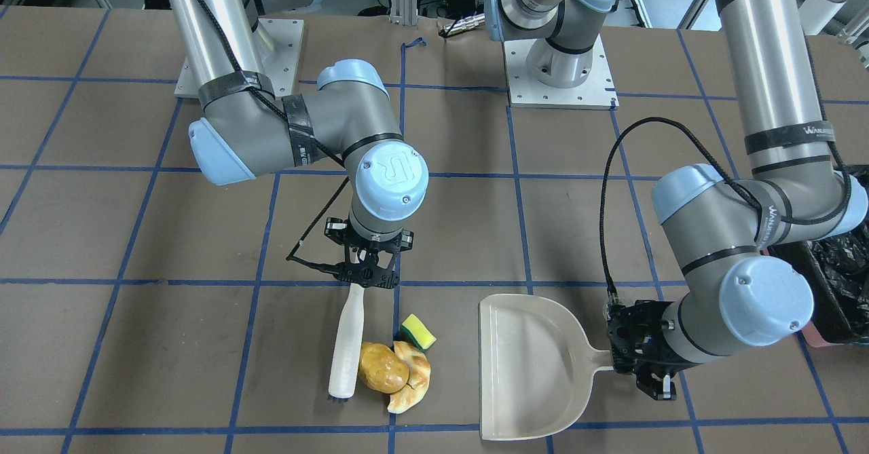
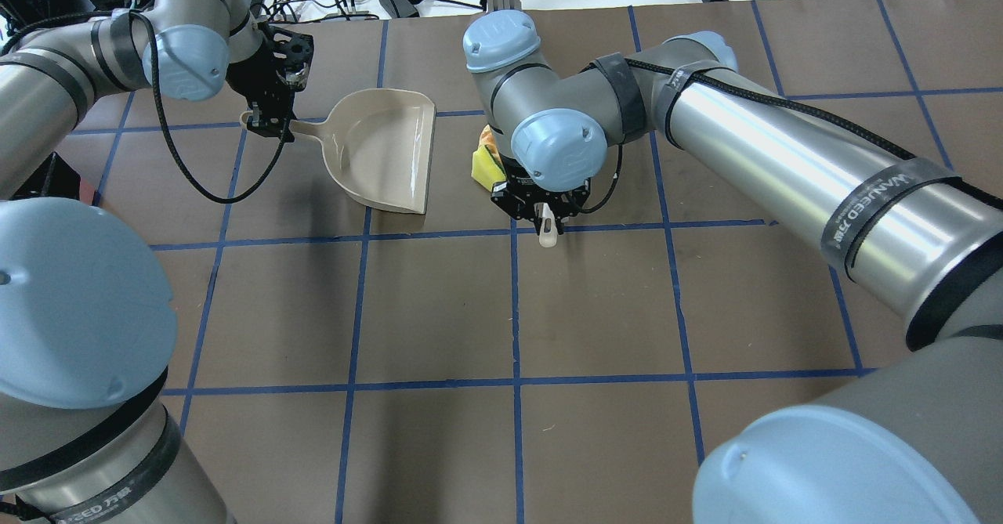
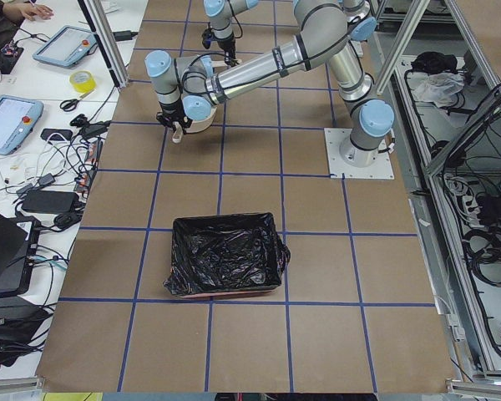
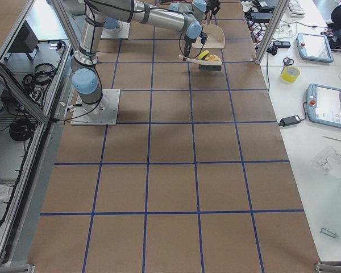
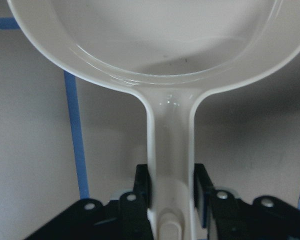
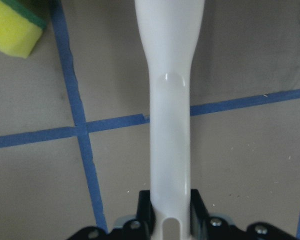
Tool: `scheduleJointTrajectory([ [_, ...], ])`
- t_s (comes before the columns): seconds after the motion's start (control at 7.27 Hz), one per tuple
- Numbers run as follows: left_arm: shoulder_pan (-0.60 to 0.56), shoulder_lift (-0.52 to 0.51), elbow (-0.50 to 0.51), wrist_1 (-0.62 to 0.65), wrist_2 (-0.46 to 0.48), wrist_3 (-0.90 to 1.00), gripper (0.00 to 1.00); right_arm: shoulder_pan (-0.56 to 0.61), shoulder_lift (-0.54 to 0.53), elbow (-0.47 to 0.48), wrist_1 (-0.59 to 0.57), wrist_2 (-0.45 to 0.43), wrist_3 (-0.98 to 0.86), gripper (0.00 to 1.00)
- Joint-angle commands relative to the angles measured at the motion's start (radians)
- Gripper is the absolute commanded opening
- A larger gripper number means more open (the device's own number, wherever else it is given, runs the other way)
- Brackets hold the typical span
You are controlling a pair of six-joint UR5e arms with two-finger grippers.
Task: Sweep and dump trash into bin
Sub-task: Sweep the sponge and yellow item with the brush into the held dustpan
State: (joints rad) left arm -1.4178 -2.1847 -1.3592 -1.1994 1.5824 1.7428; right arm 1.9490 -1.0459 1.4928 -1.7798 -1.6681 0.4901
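Note:
The trash lies together on the table: a golden-brown potato-like lump (image 1: 383,367), a tan croissant piece (image 1: 415,376) and a yellow wedge with a green edge (image 1: 417,330), which also shows in the right wrist view (image 6: 12,27). My right gripper (image 1: 368,279) is shut on the handle of a white brush (image 1: 346,345), whose bristle end rests beside the lump. My left gripper (image 1: 641,362) is shut on the handle of the beige dustpan (image 1: 529,366), which is tilted and empty, its mouth toward the trash. The black bin (image 3: 225,266) stands apart, on the left arm's side.
The two arm bases sit on grey mounting plates (image 1: 560,67) (image 1: 271,53) at the robot's edge of the table. Blue tape lines grid the brown table top. Desks with tablets (image 4: 327,102) and cables run along the operators' side.

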Motion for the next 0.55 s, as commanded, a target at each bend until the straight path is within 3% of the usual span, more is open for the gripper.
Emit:
scheduleJointTrajectory([
  [0.0, -0.003, -0.001, 0.002, 0.001, -0.004, -0.002, 0.00, 0.033, 0.010, 0.000, -0.024, 0.031, -0.005, 0.00],
  [0.41, -0.003, -0.001, 0.002, 0.001, -0.010, -0.002, 0.00, 0.071, 0.058, -0.060, -0.049, 0.057, 0.013, 0.00],
])
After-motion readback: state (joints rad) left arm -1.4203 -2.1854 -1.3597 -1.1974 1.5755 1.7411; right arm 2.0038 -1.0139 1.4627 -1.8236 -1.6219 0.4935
